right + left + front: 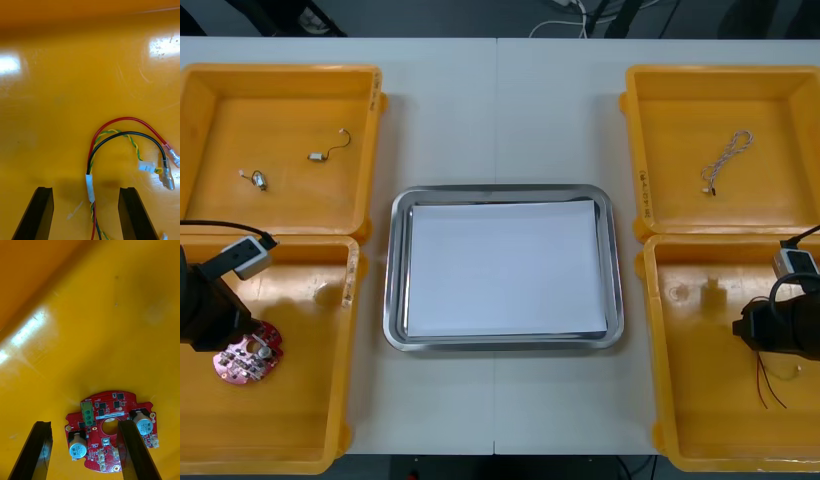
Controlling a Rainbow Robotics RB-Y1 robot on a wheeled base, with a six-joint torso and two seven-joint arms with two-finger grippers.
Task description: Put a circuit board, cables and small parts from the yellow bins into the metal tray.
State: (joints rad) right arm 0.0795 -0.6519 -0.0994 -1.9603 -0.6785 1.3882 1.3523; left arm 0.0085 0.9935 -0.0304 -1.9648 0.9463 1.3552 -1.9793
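The round red circuit board (pixel 110 427) lies flat on the floor of the near-left yellow bin (pixel 300 420). It looks light, stiff and rather fragile. Two upright capacitors and a green terminal block stand proud of its face, so the safest hold is probably across the bare rim rather than on those parts. The left jaws hang low over it, pointing down and spread wide. One finger (pixel 129 450) overlaps the board beside its centre hole, and the other finger stands off the board's edge over bare bin floor. The span is therefore not centred on the board, and I judge a small sideways correction is needed before closing. In the near-right yellow bin (pixel 710 400) lies the red and yellow cable (pixel 112 129), looped together with a black strand. It should be soft, light and floppy, and its metal terminals (pixel 168 180) are likely to trail and catch on the bin wall when it is lifted. The white sleeve (pixel 89 187) that binds the strands seems the best place to pinch, since it gathers them all. The right jaws are also wide open and straddle that sleeve, close above the bin floor with the arm reaching down from the desk's (pixel 500 110) right side. The metal tray (pixel 394 290), white inside, sits between the bins at mid-desk.
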